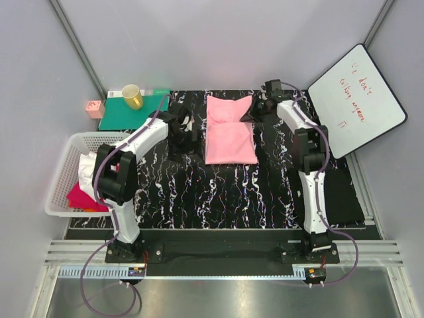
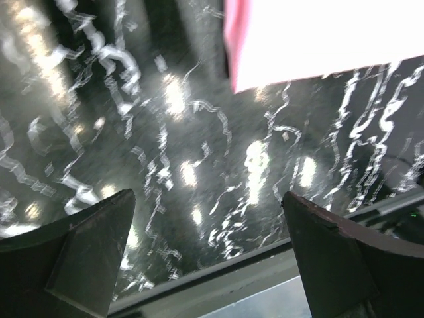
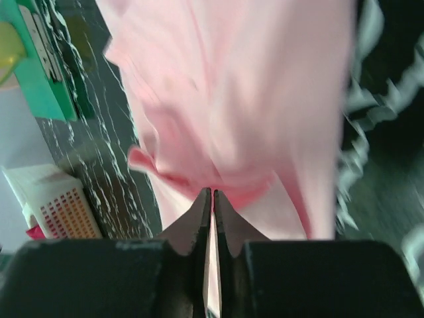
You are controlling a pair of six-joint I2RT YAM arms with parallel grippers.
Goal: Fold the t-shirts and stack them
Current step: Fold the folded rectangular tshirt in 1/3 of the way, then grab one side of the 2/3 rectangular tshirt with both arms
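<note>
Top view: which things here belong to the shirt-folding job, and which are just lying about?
Part of the job: light pink t-shirt; white t-shirt and magenta-red t-shirt, both in the white basket.
Just lying about: yellow cup, green mat, small pink box, whiteboard.

Three t-shirts (image 1: 230, 136) (two in the basket (image 1: 61, 173)), one cup (image 1: 132, 97), one mat (image 1: 119, 116), one whiteboard (image 1: 358, 99).
</note>
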